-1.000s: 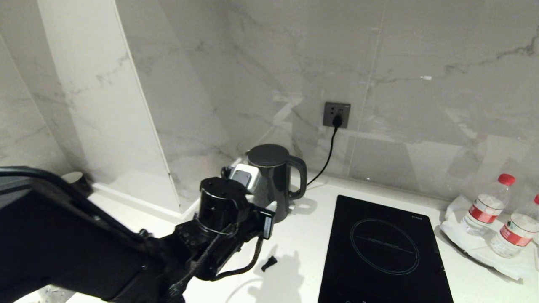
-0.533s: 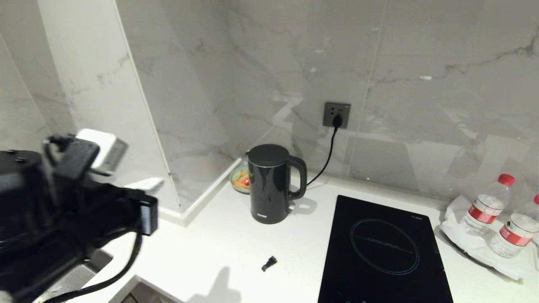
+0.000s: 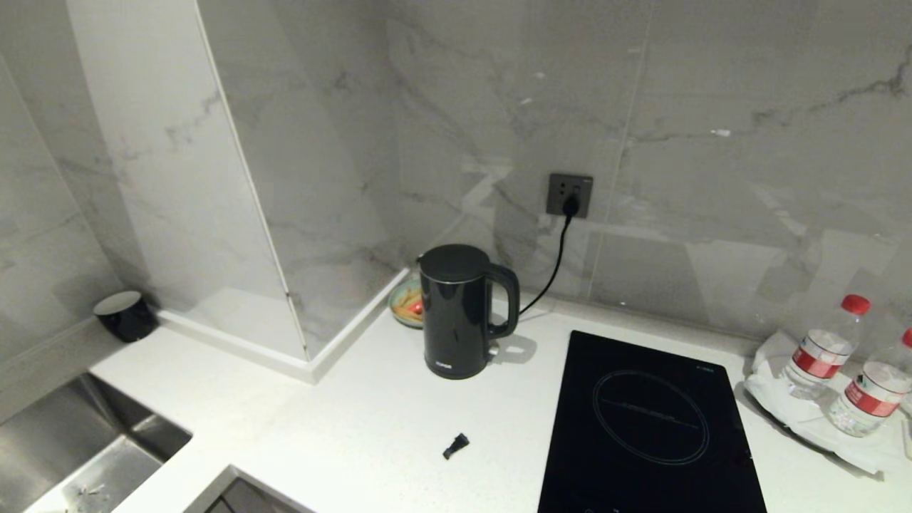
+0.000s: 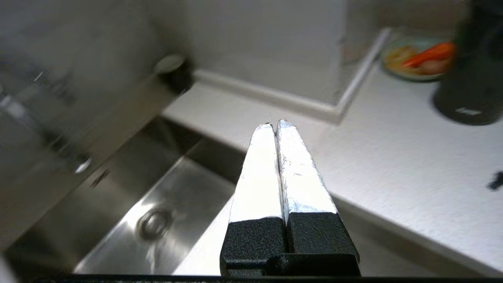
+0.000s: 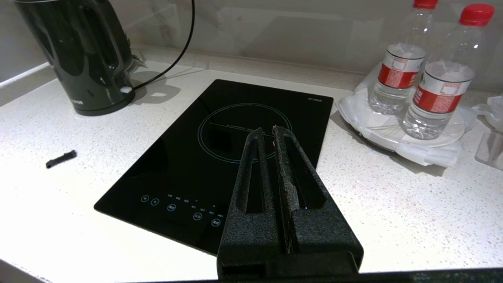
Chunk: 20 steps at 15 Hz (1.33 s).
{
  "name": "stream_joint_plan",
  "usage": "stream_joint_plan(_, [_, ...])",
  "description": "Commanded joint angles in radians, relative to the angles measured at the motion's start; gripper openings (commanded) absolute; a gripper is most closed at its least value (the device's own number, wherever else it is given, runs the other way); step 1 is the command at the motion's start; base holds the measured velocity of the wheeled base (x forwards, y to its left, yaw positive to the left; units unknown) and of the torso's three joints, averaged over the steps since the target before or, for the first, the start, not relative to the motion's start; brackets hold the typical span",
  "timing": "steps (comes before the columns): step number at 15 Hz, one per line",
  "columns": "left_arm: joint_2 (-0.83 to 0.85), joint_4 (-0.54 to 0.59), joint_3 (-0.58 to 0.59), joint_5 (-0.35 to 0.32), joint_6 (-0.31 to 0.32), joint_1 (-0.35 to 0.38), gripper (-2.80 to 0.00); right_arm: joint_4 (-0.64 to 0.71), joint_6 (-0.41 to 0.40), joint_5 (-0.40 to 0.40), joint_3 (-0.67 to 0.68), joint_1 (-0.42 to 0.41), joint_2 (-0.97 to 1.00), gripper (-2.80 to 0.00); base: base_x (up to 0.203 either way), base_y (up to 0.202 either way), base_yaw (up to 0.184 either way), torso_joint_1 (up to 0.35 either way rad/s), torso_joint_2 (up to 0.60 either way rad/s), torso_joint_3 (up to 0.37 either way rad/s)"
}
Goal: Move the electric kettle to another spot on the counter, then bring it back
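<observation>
Two grippers, both pressed shut with nothing between the fingers, and neither arm shows in my head view right now. The electric kettle (image 3: 459,313) stands upright on the counter (image 3: 370,420), tucked toward the back corner just left of the black cooktop (image 3: 645,420), handle turned toward the cooktop, and a cord (image 3: 552,267) runs up behind it to the wall socket (image 3: 569,194). Just behind the kettle sits a small dish of food (image 3: 406,303), and a little black scrap (image 3: 455,446) lies on the counter well in front of it. My left gripper (image 4: 275,125) hangs off the counter's edge over the steel sink (image 3: 64,442), well apart from the kettle, which I catch at the far side of that wrist view. My right gripper (image 5: 266,137) hovers above the near part of the cooktop, with the two water bottles (image 3: 819,349) on their tray off beyond it. My read: the kettle looks untouched at this moment, so I can't tell from here whether the outward move is still to come or the return is done. If I'm reaching next, I'd need to spread the left fingers, swing that arm across from the sink, and line up on the loop handle, minding the cord and the dish behind.
</observation>
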Motion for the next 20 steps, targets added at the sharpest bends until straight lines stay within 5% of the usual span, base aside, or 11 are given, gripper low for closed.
stream_joint_plan(1, [-0.197,0.025,0.073,-0.071,-0.030,0.149,-2.80,0.000,-0.001,0.000,0.000,0.000,0.002,-2.80,0.000,0.000,0.000,0.000,0.00,0.000])
stream_joint_plan(3, [-0.229,0.010,0.117,-0.182,-0.170,0.123,-2.80,0.000,-0.001,0.000,0.000,0.000,0.002,-2.80,0.000,0.000,0.000,0.000,0.00,0.000])
stream_joint_plan(5, [-0.257,0.030,0.143,-0.293,-0.158,0.086,-2.80,0.000,-0.001,0.000,0.000,0.000,0.002,-2.80,0.000,0.000,0.000,0.000,0.00,0.000])
stream_joint_plan(10, [-0.460,0.014,0.429,-0.294,-0.029,0.095,-2.80,0.000,-0.001,0.000,0.000,0.000,0.000,-2.80,0.000,0.000,0.000,0.000,0.00,0.000])
stream_joint_plan(12, [-0.462,-0.075,0.532,-0.316,-0.028,0.096,-2.80,0.000,-0.001,0.000,0.000,0.000,0.001,-2.80,0.000,0.000,0.000,0.000,0.00,0.000])
stream_joint_plan(20, [-0.461,-0.114,0.548,-0.370,-0.056,0.096,-2.80,0.000,-0.004,0.000,0.000,0.000,0.000,-2.80,0.000,0.000,0.000,0.000,0.00,0.000])
